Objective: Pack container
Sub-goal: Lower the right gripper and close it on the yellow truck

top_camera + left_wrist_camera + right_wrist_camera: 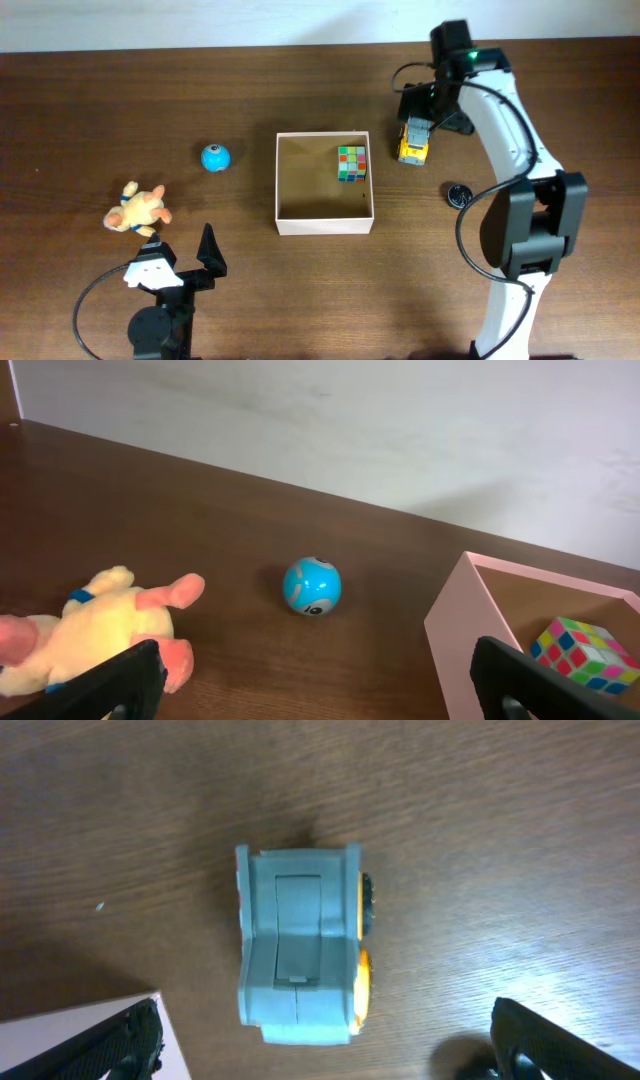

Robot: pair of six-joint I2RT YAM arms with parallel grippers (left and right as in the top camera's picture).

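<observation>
The container (pixel 325 225) is a square white-walled box with a tan inside, at the table's middle. A colourful cube (pixel 352 163) lies in its far right corner. A grey and yellow toy truck (pixel 412 142) stands just right of the box. My right gripper (pixel 425 108) hovers open above the truck (pixel 300 945), whose grey body lies between the spread fingers and touches neither. A blue ball (pixel 215 157) and a yellow plush toy (pixel 137 208) lie left of the box. My left gripper (pixel 180 245) is open near the front edge, with nothing between its fingers.
A small black round object (pixel 458 194) lies on the table right of the box, near the right arm's base. In the left wrist view the ball (pixel 312 586) sits ahead, the plush (pixel 95 625) at left, the box wall (pixel 465 640) at right.
</observation>
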